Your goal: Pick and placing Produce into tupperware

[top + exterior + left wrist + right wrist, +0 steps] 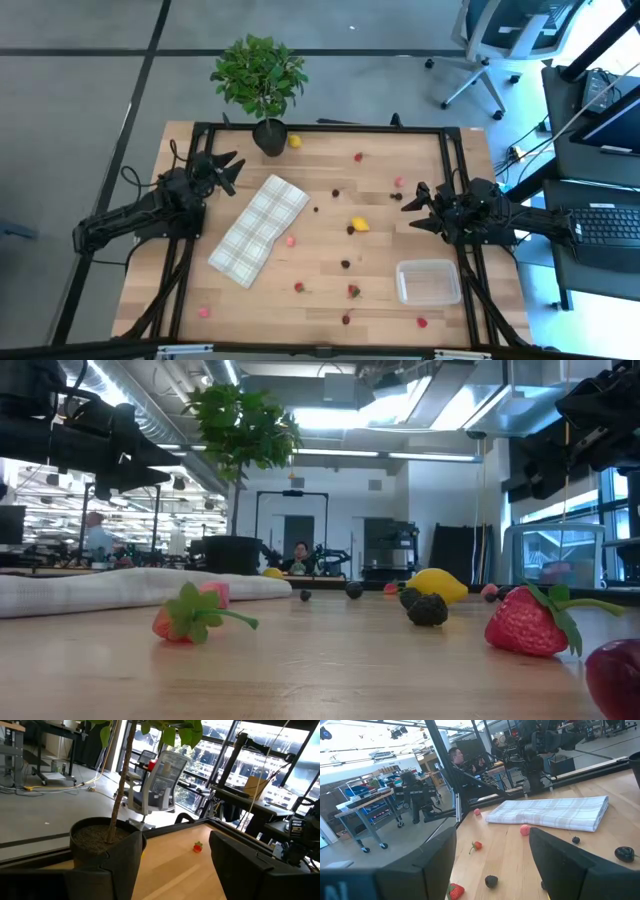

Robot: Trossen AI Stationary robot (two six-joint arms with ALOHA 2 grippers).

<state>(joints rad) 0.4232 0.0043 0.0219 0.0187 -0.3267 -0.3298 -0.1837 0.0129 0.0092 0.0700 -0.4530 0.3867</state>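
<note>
The produce lies scattered over the wooden table: a yellow lemon, red strawberries and dark berries, all resting on the tabletop. The clear tupperware stands on its base at the near right. My left gripper hovers open at the far left, level, near the plant pot; a strawberry lies beyond its fingers. My right gripper hovers open at the right edge, level, facing the table's left side. A strawberry and a dark berry lie ahead of it.
A white-and-grey plaid cloth lies folded left of centre. A green potted plant stands at the far edge, a second lemon beside its pot. A black frame rims the table. A person sits beyond the table.
</note>
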